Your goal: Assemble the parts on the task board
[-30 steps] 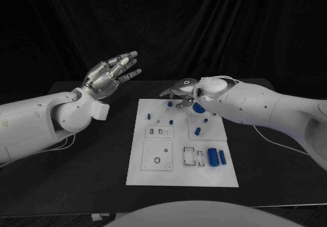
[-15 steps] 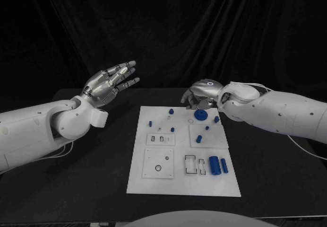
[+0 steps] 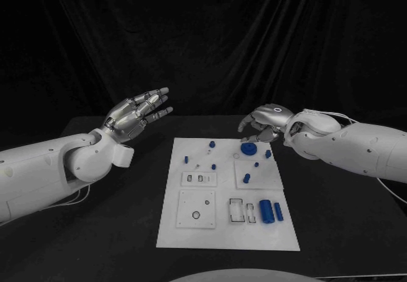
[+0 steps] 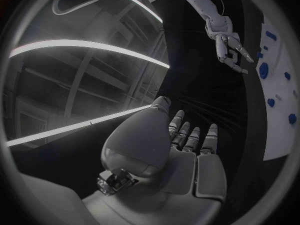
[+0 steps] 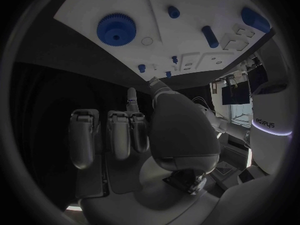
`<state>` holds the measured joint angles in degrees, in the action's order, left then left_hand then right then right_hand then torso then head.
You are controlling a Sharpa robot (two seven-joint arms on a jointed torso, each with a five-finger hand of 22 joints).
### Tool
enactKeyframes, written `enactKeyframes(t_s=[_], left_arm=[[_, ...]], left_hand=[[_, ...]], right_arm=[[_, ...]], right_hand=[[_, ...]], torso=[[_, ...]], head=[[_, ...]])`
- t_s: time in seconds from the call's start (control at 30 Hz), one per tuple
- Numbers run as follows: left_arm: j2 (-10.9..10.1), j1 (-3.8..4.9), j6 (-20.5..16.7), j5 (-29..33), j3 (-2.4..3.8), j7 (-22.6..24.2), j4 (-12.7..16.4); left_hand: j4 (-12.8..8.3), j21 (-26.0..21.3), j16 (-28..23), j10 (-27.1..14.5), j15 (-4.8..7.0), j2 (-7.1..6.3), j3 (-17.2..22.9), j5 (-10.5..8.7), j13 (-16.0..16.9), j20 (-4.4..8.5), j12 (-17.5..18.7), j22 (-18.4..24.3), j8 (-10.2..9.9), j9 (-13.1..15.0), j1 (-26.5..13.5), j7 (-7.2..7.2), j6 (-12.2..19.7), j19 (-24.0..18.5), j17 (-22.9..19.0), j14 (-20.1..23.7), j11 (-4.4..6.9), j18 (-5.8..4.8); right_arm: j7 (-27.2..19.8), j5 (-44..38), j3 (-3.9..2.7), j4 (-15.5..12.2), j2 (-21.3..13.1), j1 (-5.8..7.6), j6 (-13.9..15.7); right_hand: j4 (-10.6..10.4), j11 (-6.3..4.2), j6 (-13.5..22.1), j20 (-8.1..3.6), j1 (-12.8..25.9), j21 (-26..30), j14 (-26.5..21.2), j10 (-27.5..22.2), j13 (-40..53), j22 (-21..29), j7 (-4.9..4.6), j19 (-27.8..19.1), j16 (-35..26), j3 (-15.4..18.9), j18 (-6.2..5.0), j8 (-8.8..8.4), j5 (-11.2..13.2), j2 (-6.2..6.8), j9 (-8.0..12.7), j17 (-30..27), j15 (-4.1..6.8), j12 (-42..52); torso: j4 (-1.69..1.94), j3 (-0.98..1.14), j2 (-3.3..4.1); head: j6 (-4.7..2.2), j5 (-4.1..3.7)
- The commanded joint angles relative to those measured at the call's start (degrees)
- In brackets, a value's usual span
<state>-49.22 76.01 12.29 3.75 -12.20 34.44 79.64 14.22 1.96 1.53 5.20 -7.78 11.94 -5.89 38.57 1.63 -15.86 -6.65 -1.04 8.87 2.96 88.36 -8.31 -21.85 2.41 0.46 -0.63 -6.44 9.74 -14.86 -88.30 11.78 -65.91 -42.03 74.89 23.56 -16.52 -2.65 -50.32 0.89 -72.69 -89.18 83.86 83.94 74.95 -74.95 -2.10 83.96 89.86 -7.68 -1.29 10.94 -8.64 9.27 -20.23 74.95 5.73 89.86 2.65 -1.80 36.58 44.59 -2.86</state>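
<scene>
- The task board (image 3: 227, 235) is a flat, matte white rectangular plate lying in the middle of the black table (image 3: 93, 223), its long sides running from the near edge toward the far edge.
- Thinner white square panels sit on the task board, with small oval and rectangular cut-outs; two narrow rectangular slots (image 3: 243, 210) lie toward its near right corner.
- A round blue gear (image 3: 249, 148) with a toothed rim lies flat near the far right corner of the task board; the right wrist view shows its ridged edge and centre hole (image 5: 116, 29).
- Two smooth blue cylinders (image 3: 270, 210) lie side by side just beside the slots, near the right edge.
- Several small blue pegs (image 3: 212, 143) stand scattered across the far half of the board; their exact shapes are too small to make out.
- The left hand (image 3: 136, 113), silver and jointed, is raised above the table's far left area, fingers spread wide, holding nothing.
- The right hand (image 3: 261, 125) hangs over the far right corner of the board just beyond the gear, fingers curled inward around nothing visible.
- The right arm covers part of the table's right edge.
</scene>
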Motion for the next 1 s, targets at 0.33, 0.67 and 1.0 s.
enactKeyframes(t_s=[0.33, 0.67, 1.0], left_arm=[[0.21, -0.43, 1.75, 0.15, 0.07, -0.37, -0.26], [-0.28, -0.92, 1.87, 0.15, 0.07, -0.36, -0.18], [-0.66, -1.41, 2.06, 0.15, 0.07, -0.55, 0.46]], left_hand=[[-0.12, -0.13, 0.07, 0.06, 0.29, 0.07, 0.45, 0.33, 0.11, -0.18, -0.32, 0.04, 0.49, 0.10, 0.76, -0.02, -0.54, -0.12, 0.07, -0.05, -0.44, 0.60], [-0.16, -0.14, 0.07, 0.04, 0.27, 0.06, 0.50, 0.35, 0.11, -0.18, -0.31, 0.05, 0.48, 0.09, 0.79, -0.05, -0.51, -0.14, 0.07, -0.05, -0.48, 0.60], [-0.17, -0.16, 0.05, 0.00, 0.26, 0.05, 0.54, 0.36, 0.09, -0.18, -0.26, 0.06, 0.43, 0.07, 0.80, -0.08, -0.38, -0.16, 0.06, -0.04, -0.50, 0.60]], right_arm=[[7.03, -0.74, -0.01, 1.79, 0.11, -2.37, -4.63], [7.34, -0.94, -0.01, 2.06, 0.35, -3.15, -3.88], [9.34, -0.96, -0.01, 2.85, 1.02, -3.26, -7.02]], right_hand=[[-0.08, 3.05, 1.18, 2.16, 1.31, -0.82, 6.14, 6.06, 15.05, -15.05, -3.40, 6.04, 0.14, -1.18, 1.29, -2.20, -2.28, 0.10, 1.10, 15.05, -2.69, 0.14], [-0.18, 2.91, 1.95, 2.45, 0.46, -0.82, 6.14, 6.06, 15.05, -15.05, -3.10, 6.04, 0.14, -0.41, 1.29, -3.50, -1.04, 0.59, 2.53, 15.05, -2.66, 0.14], [0.41, 3.11, 3.95, 2.43, -2.78, -0.82, 6.14, 6.06, 15.05, -15.05, -3.47, 6.04, 0.14, -1.40, 1.29, -4.83, -5.15, -0.95, 3.98, 15.05, -2.73, 0.14]], torso=[[-0.09, 0.36, -0.02], [0.09, 0.21, -0.01], [0.03, 0.15, -0.06]], head=[[0.65, 0.12], [0.94, -0.17], [0.77, -0.55]])
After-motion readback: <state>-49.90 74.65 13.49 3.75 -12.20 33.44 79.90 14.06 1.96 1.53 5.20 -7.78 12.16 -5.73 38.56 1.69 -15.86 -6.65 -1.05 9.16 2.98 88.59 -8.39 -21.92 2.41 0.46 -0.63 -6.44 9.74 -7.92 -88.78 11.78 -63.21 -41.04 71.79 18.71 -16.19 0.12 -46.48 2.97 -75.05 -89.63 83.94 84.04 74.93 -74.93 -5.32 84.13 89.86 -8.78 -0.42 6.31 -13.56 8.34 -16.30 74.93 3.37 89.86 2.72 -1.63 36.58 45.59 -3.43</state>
